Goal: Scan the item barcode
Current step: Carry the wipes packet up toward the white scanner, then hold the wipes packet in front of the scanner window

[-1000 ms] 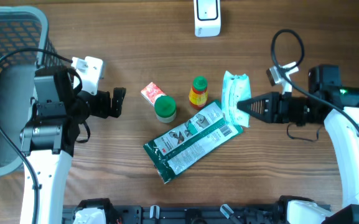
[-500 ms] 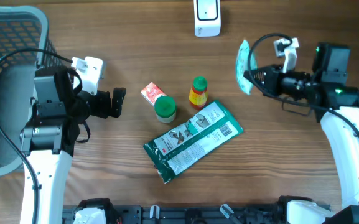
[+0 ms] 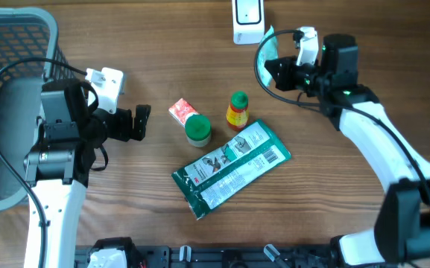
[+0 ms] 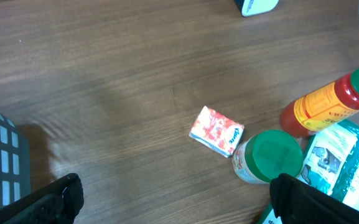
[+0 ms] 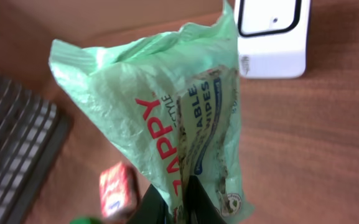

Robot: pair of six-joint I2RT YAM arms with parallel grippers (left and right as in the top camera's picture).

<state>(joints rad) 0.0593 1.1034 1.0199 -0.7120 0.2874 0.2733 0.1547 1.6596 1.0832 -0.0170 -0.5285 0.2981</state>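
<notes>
Red "ZAPPY" and a crease-cut, blue-backed "ABLE WIPES" on the green wipes pack (image 5: pixel 160 124).

Setting: brown wood-grain tabletop (image 3: pixel 162 59), filling all three views.
Grain runs left to right in the overhead view. The surface is matte and evenly lit, with only soft, faint shadows. A grey plastic mesh basket (image 3: pixel 32 16) stands at the far left edge.

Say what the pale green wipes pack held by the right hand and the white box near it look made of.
The pale green wipes pack looks like thin, soft plastic film, slightly glossy: it crumples and folds where the right hand pinches it. The white box-shaped scanner is probably hard moulded plastic, smooth and satin: rounded corners, even surface, dark-rimmed window.
</notes>
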